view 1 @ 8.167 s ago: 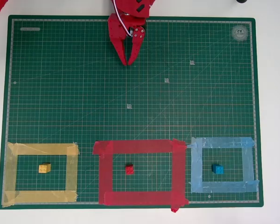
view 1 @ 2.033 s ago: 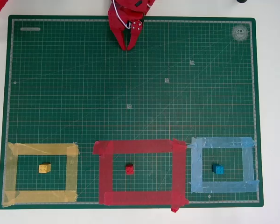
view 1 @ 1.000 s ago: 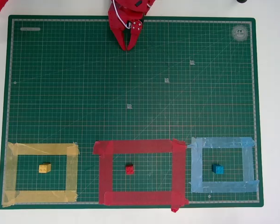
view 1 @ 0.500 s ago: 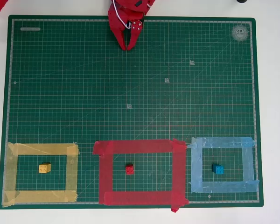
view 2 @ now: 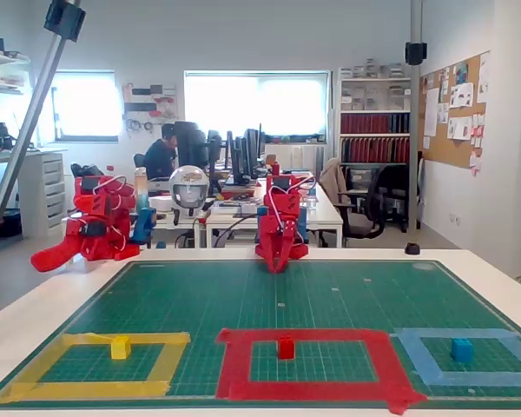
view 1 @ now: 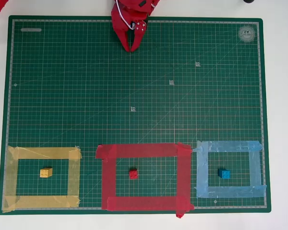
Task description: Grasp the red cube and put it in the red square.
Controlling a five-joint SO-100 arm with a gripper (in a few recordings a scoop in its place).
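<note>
Office in the background: desks, monitors, shelves, a person seated at a far desk. White tabletop (view 1: 281, 96) carries a green cutting mat (view 1: 134, 96) that covers most of it.

Three tape frames sit along the mat's near edge. Red square (view 1: 144, 151) is in the middle and largest; yellow frame (view 1: 43, 153) is left of it in the overhead view, light-blue frame (view 1: 228, 146) is right.

Red arm (view 2: 278, 217) is parked at the mat's far edge, well apart from all frames. Fingers (view 1: 132, 48) point down at the mat, tips together, clenched on nothing.

Red cube (view 1: 133, 173) lies on the mat inside the red square, near its centre, clear of the tape. Yellow cube (view 1: 46, 172) sits inside the yellow frame, blue cube (view 1: 224, 174) inside the light-blue one.
</note>
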